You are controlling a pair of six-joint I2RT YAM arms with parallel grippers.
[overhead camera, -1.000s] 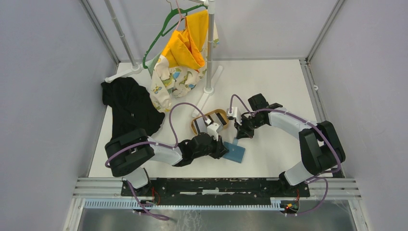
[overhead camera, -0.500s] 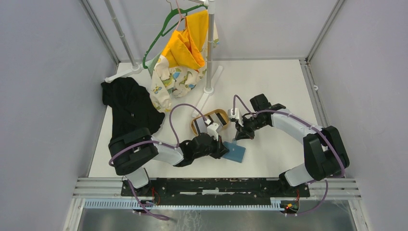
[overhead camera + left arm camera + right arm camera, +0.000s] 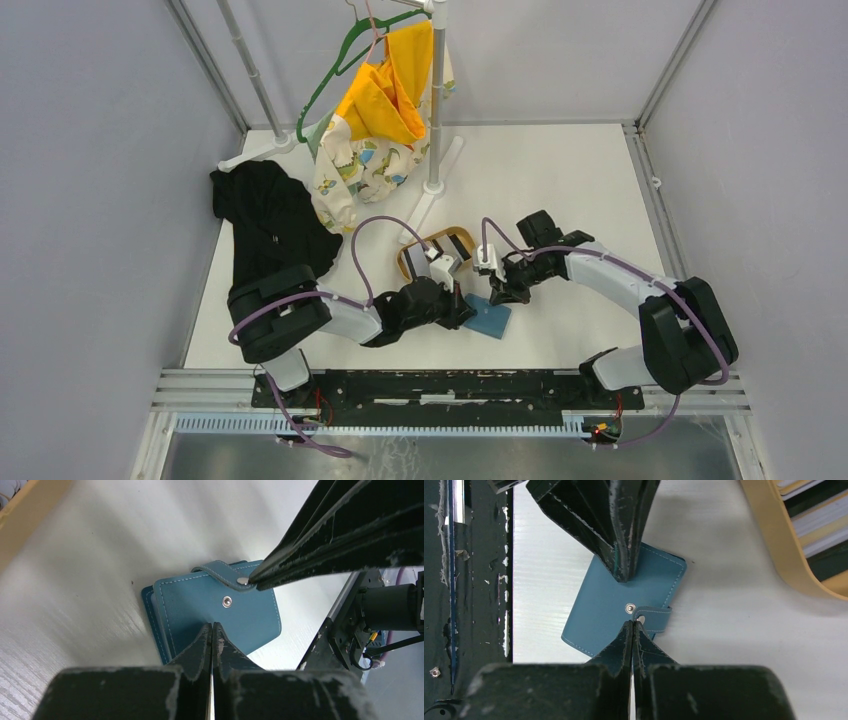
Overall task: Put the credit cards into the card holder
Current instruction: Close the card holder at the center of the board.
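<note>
Teal card holder [image 3: 599, 615] lies flat on the table [image 3: 734, 640] near the wooden tray [image 3: 769, 535] holding the credit cards [image 3: 819, 525]. Both pairs of jaws are fully closed. The left gripper [image 3: 212, 627] presses the holder's edge, probably pinning it, while the right gripper [image 3: 632, 626] touches the unsnapped tab [image 3: 656, 617] — likely to flip the cover.

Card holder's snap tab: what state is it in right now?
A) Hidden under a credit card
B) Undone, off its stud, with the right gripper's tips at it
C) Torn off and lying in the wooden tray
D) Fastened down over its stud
B: in the right wrist view the snap tab sits beside the bare stud on the card holder, not over it, and the shut right gripper has its tips at the tab's end.
</note>
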